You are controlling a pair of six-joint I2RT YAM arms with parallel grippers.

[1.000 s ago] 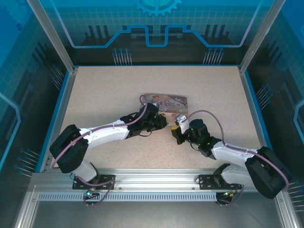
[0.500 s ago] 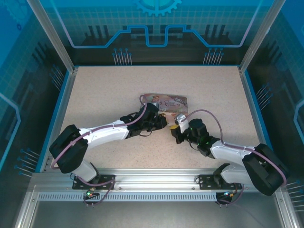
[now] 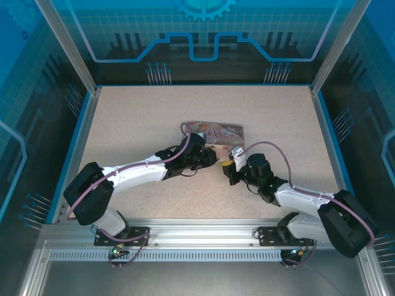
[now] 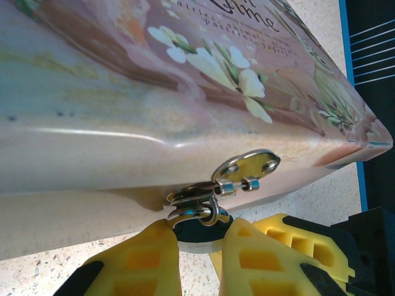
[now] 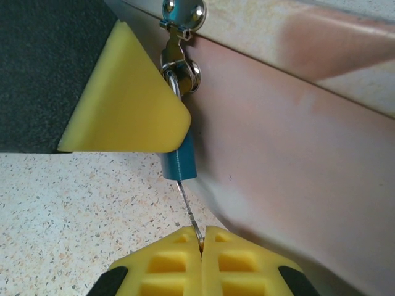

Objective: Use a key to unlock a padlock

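A small padlock (image 4: 192, 230) with a dark blue body and a chrome shackle hangs from the hasp (image 4: 248, 166) on the front of the pink illustrated tin (image 3: 219, 131). My left gripper (image 4: 197, 248) is shut on the padlock's body, one yellow finger on each side. In the right wrist view the padlock (image 5: 179, 161) sticks out from behind the left arm's yellow finger (image 5: 123, 102). The thin key (image 5: 189, 208) runs from the padlock's underside into my right gripper (image 5: 202, 239), which is shut on the key's end. The two grippers meet in front of the tin: left gripper (image 3: 213, 158), right gripper (image 3: 227, 167).
The tin lies near the middle of the speckled table (image 3: 129, 117). A blue rim (image 3: 83, 123) and metal frame posts (image 3: 65, 43) border the table. Open tabletop lies to the left, right and behind the tin.
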